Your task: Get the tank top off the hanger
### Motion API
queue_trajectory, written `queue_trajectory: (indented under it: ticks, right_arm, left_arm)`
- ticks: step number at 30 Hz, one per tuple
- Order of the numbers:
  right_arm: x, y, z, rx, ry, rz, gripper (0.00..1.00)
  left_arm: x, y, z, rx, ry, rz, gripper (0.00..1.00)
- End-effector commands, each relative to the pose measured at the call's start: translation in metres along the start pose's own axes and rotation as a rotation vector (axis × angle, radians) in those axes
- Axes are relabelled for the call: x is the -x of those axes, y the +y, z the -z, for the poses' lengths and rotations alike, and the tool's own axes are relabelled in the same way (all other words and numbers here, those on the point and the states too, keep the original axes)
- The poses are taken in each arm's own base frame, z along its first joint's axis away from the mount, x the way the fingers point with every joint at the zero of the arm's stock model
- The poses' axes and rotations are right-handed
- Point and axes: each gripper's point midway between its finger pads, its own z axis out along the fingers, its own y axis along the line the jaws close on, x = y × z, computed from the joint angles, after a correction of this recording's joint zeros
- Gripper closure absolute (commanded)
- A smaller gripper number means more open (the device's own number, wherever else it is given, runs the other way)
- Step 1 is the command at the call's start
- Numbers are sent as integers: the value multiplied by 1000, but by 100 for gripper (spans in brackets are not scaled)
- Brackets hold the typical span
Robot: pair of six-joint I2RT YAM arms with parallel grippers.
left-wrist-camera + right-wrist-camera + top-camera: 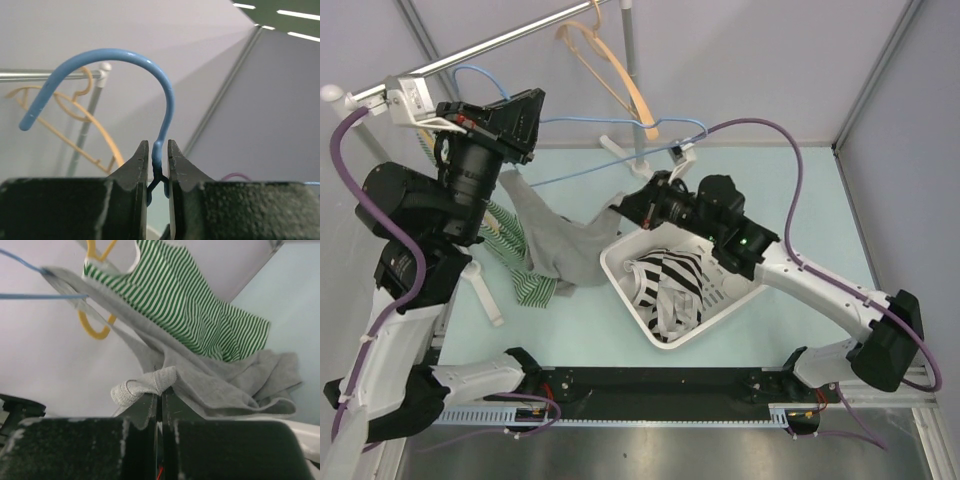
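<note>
we see our left gripper [158, 162] clamped on the neck of the blue hanger [150, 62]. our right gripper [161, 392] pinches the grey tank top [555, 245], cloth trailing toward eight o'clock from above.

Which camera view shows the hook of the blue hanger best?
The left wrist view: the blue hanger's hook fills the frame, its neck clamped by the left gripper. The top view shows it only small and thin. The right wrist view shows only thin blue wires of the hanger, not the hook.
</note>
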Motion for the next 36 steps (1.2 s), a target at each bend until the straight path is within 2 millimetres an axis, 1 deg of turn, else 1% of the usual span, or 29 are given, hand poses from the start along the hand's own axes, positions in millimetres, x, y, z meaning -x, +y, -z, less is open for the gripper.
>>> queue_trajectory:
  ticks: [1, 2, 4, 5, 6, 7, 8, 9, 10, 11, 12, 13, 15, 18, 21, 22, 23, 24, 25, 26, 27, 28, 29, 31, 32, 35, 36]
  right_arm:
    - [26, 30, 0, 90, -79, 18, 100]
    - [35, 21, 2, 63, -96, 20, 100]
    - [49, 13, 5, 43, -117, 26, 100]
    - [55, 9, 6, 33, -122, 33, 100]
    - [69, 4, 8, 22, -148, 45, 100]
    - [77, 4, 9, 20, -161, 51, 100]
    - [82, 2, 9, 17, -169, 54, 100]
    - [94, 9, 10, 31, -189, 64, 100]
    - [95, 9, 8, 39, -186, 67, 100]
    - [97, 14, 7, 54, -192, 71, 100]
    - [98, 22, 6, 76, -194, 77, 100]
    - [100, 25, 5, 83, -202, 80, 100]
    - [101, 26, 2, 85, -205, 76, 100]
    - [104, 24, -1, 75, -206, 77, 100]
    - [120, 29, 1, 63, -224, 114, 100]
    - [124, 28, 3, 50, -224, 139, 100]
    - [139, 41, 5, 65, -251, 164, 100]
    - [147, 48, 8, 70, -265, 182, 100]
    - [152, 51, 9, 67, -267, 202, 100]
    - [172, 71, 16, 95, -309, 254, 100]
    - [178, 77, 18, 104, -319, 280, 100]
    - [186, 88, 22, 126, -335, 304, 100]
    - [201, 106, 32, 160, -373, 349, 100]
    - [216, 130, 45, 203, -428, 411, 100]
    - [232, 149, 58, 228, -481, 438, 100]
    - [256, 174, 81, 221, -556, 511, 100]
    - [268, 190, 96, 229, -590, 532, 100]
  left_arm:
    - [26, -42, -3, -185, -75, 178, 100]
    - [28, -45, -2, -196, -74, 185, 100]
    - [33, -54, -1, -240, -79, 210, 100]
    - [34, -64, 4, -295, -68, 236, 100]
    - [36, -70, 8, -328, -68, 259, 100]
    - [37, -76, 11, -366, -78, 288, 100]
    - [40, -86, 20, -427, -62, 348, 100]
    - [45, -89, 25, -445, -73, 392, 100]
    - [36, -85, 24, -436, -65, 431, 100]
    - [37, -85, 28, -434, -62, 498, 100]
    - [47, -76, 33, -406, -109, 525, 100]
    - [43, -71, 33, -391, -125, 535, 100]
    - [45, -61, 33, -339, -150, 541, 100]
    - [47, -60, 32, -324, -141, 492, 100]
    - [48, -57, 35, -307, -121, 417, 100]
    - [54, -55, 39, -304, -138, 399, 100]
    - [50, -50, 41, -280, -125, 346, 100]
    - [45, -44, 43, -251, -107, 315, 100]
    - [51, -37, 51, -229, -120, 294, 100]
    - [51, -31, 54, -207, -122, 245, 100]
    - [44, -24, 58, -181, -102, 216, 100]
    - [51, -17, 67, -160, -124, 200, 100]
    - [45, -10, 70, -140, -114, 164, 100]
    - [50, -2, 80, -116, -130, 136, 100]
    - [45, 2, 82, -104, -115, 123, 100]
    - [38, 8, 84, -83, -97, 90, 100]
    - [37, 10, 85, -81, -93, 84, 100]
